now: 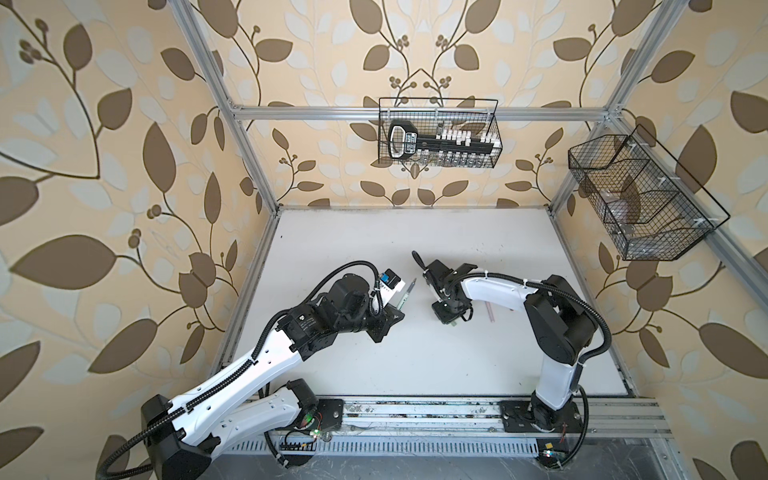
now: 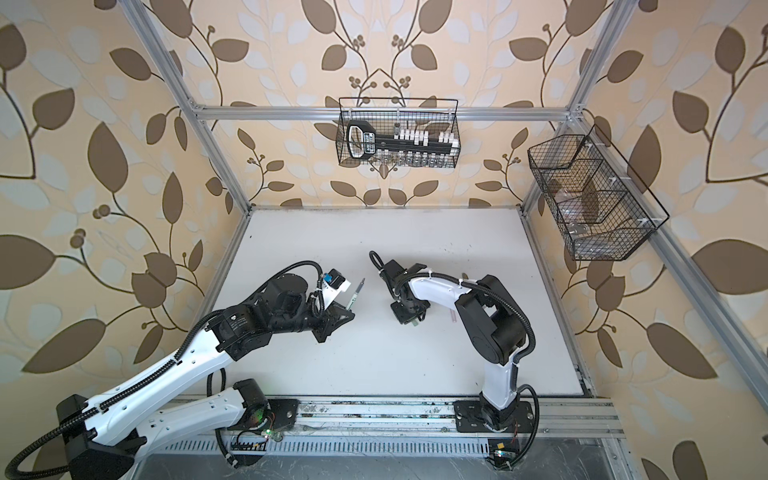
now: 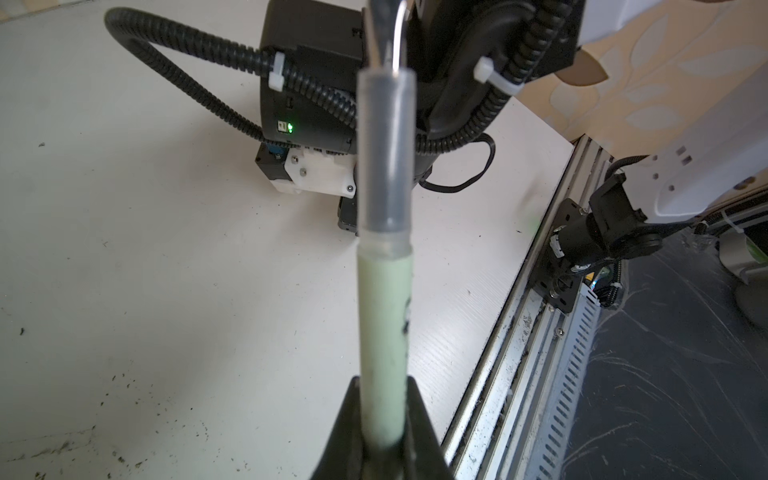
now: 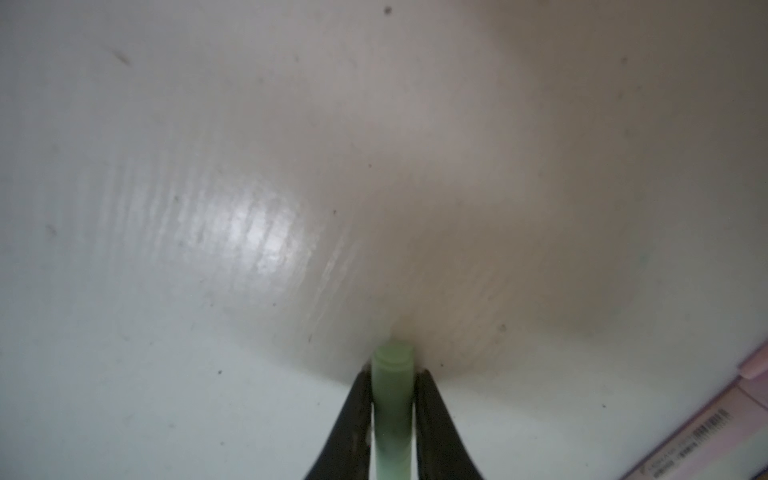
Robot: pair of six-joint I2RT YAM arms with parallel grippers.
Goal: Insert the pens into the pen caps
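Note:
My left gripper is shut on the barrel of the sage green pen, whose grey tapered tip section sticks out beyond the fingers. In both top views that pen is held above the table at left of centre, pointing toward the right arm. My right gripper points down at the table with the green pen cap pinched between its fingertips, the cap's end at the white surface. In a top view this gripper hangs low at centre. A pink pen lies on the table beside it.
A wire basket with a black tool hangs on the back wall, and a second wire basket hangs on the right wall. The metal rail carrying both arm bases runs along the front edge of the white table.

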